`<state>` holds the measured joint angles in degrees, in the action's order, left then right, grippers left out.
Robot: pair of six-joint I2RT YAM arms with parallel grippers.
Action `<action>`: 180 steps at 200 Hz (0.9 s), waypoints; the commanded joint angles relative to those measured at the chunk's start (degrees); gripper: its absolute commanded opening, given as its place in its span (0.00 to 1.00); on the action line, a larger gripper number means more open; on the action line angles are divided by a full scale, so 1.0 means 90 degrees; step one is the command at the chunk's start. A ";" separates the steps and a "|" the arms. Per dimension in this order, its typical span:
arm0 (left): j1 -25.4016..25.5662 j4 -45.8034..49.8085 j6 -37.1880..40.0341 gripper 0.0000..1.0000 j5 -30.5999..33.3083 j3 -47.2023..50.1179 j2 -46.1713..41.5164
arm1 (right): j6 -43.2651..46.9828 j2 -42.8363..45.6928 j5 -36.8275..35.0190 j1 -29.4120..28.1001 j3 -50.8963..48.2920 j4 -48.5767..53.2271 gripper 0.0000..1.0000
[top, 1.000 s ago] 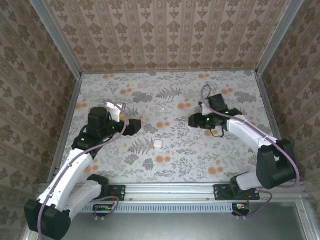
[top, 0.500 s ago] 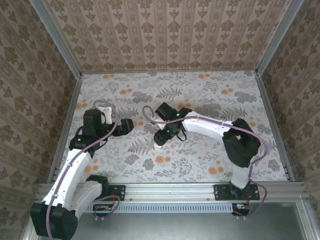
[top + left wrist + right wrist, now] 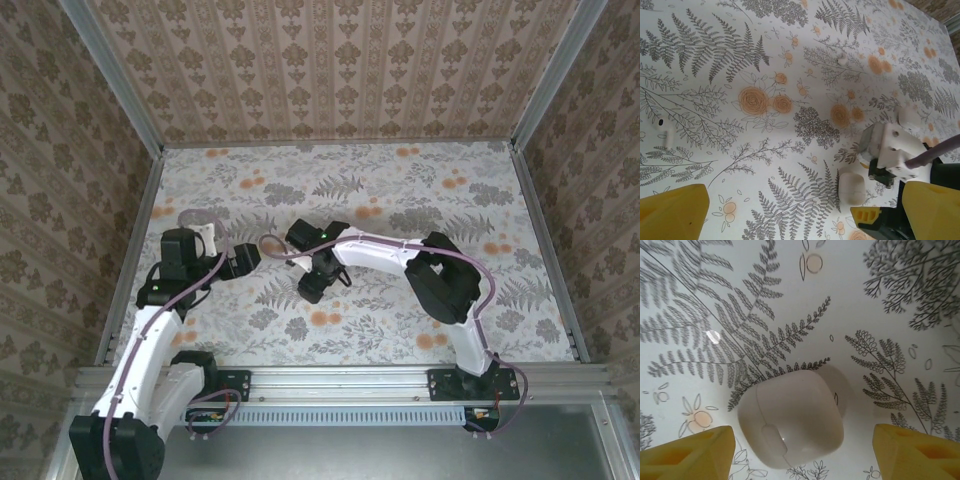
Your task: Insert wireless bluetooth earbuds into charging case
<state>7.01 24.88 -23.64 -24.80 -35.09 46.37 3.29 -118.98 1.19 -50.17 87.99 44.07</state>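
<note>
One charging case (image 3: pixel 790 417) lies flat, lid seam toward right wrist view's left

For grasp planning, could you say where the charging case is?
In the right wrist view, the charging case lies on the table between the right gripper's open fingers.

Charging case (image 3: pixel 790 417): glossy white, rounded pebble, lid shut, lying flat on fern-print table (image 3: pixel 890 315). Earbud (image 3: pixel 663 129): white, loose, well apart.

Fern-and-flower printed tabletop (image 3: pixel 420 190), damask-patterned walls (image 3: pixel 340 70) around it, metal rail (image 3: pixel 340 380) along near edge
</note>
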 commanded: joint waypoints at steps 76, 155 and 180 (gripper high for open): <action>-0.0142 -0.0131 -0.0093 1.00 -0.0165 0.0061 -0.0051 | -0.0717 -0.0378 0.0012 -0.0012 0.0393 0.0517 0.47; 0.0201 -0.1893 0.0088 1.00 -0.1048 0.0378 -0.0489 | -0.4345 0.1649 0.1508 0.0670 -0.0650 -0.1417 0.43; 0.0929 -0.2506 0.0287 1.00 -0.0611 0.0385 -0.0638 | -0.5635 0.2456 0.1425 0.0790 -0.1038 -0.2425 0.48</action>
<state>10.17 11.66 -23.49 -30.94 -31.81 42.30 -30.92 -105.14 10.74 -43.42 80.79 34.44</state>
